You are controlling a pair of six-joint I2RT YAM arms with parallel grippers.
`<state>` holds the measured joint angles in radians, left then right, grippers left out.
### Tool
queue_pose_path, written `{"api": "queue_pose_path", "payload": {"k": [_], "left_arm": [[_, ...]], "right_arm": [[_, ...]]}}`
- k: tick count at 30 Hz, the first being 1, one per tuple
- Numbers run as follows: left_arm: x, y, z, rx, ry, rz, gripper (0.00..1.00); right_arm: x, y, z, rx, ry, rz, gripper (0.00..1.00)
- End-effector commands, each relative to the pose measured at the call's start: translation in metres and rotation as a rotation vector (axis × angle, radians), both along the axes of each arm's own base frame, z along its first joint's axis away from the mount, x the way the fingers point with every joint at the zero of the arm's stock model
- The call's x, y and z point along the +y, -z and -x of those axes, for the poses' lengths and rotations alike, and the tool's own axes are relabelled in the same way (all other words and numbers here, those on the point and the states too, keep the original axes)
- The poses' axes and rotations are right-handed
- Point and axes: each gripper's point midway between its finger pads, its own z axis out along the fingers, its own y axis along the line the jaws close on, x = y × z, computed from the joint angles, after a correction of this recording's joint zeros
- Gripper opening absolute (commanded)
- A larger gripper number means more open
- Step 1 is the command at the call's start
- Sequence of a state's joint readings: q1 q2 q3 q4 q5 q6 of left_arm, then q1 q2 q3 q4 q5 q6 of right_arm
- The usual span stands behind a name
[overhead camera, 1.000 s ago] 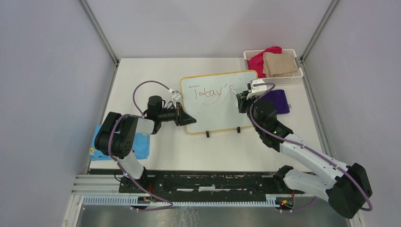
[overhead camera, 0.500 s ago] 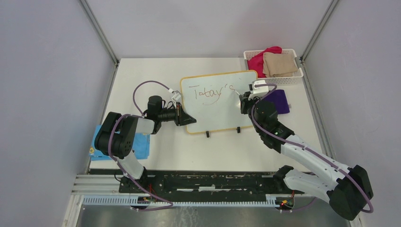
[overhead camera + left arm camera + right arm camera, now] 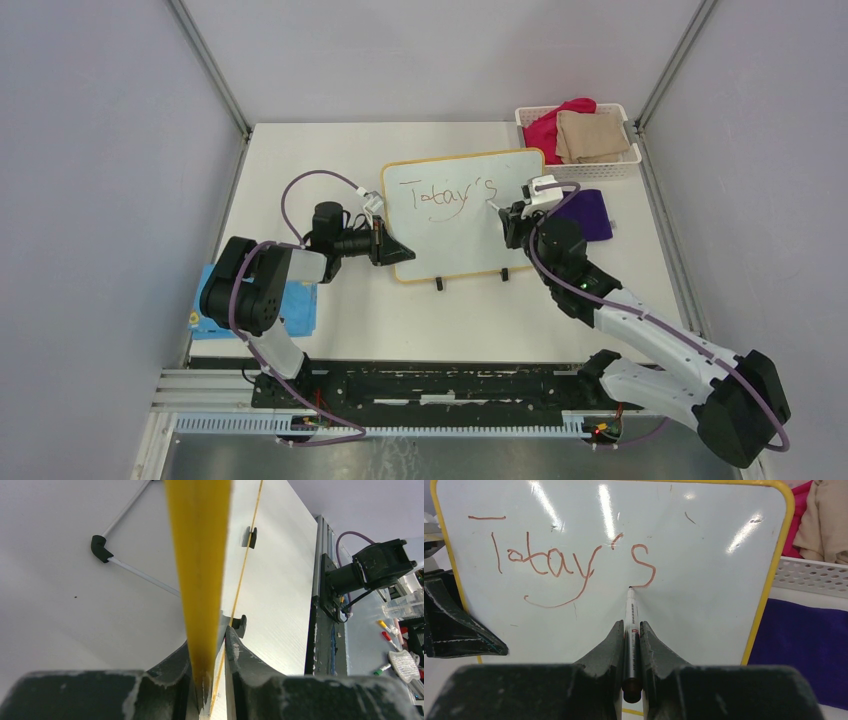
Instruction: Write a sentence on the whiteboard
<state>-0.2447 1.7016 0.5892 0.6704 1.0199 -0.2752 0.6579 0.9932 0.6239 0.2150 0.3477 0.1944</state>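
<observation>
- Over the last second my right claw [image 3: 631, 627] only crept a little along the right half of the whiteboard [image 3: 470, 240]. The marker [image 3: 630, 610] finished with its tip at the lower tail of the "s".
- That closed the first word, as I judged it. The sentence [image 3: 559, 565] stood at one line, roughly "Today's", with the space beneath it bare, so well under half was written.
- My right claw was pressed together on the marker's barrel. My left claw [image 3: 207, 645] had not budged and pinched the board's left frame edge to steady it.
- The whiteboard sat mid-table between my arms, propped on its two black feet and tilted back.
- Its face was glossy, with streaks of glare across it. The corners were rounded inside a thin yellow frame.
- The marker was slim, with a pale barrel and a fine dark tip. Its strokes were thin and reddish-brown.
- A perforated white basket [image 3: 622, 170] of folded pink and tan cloth sat beyond the board. A soft purple cloth [image 3: 592, 215] lay just beside it.
</observation>
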Motion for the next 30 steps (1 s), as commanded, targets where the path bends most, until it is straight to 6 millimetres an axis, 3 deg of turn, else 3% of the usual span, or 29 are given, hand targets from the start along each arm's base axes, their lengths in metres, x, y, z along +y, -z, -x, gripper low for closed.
{"api": "queue_pose_path", "payload": {"k": [1, 12, 20, 24, 30], "left_arm": [[0.003, 0.035, 0.011, 0.077, -0.029, -0.114, 0.02], [0.003, 0.035, 0.01, 0.078, -0.028, -0.115, 0.02], [0.002, 0.037, 0.01, 0.083, -0.027, -0.117, 0.02], [0.003, 0.037, 0.011, 0.087, -0.027, -0.117, 0.02], [0.003, 0.037, 0.01, 0.084, -0.026, -0.118, 0.02]], "right_arm": [[0.012, -0.008, -0.004, -0.005, -0.035, -0.037, 0.0], [0.027, -0.028, -0.006, -0.038, -0.084, -0.1, 0.0], [0.011, -0.061, 0.037, -0.134, -0.14, -0.098, 0.0], [0.018, -0.055, 0.059, -0.15, -0.164, -0.028, 0.0], [0.053, -0.016, 0.085, -0.116, -0.228, 0.07, 0.0]]}}
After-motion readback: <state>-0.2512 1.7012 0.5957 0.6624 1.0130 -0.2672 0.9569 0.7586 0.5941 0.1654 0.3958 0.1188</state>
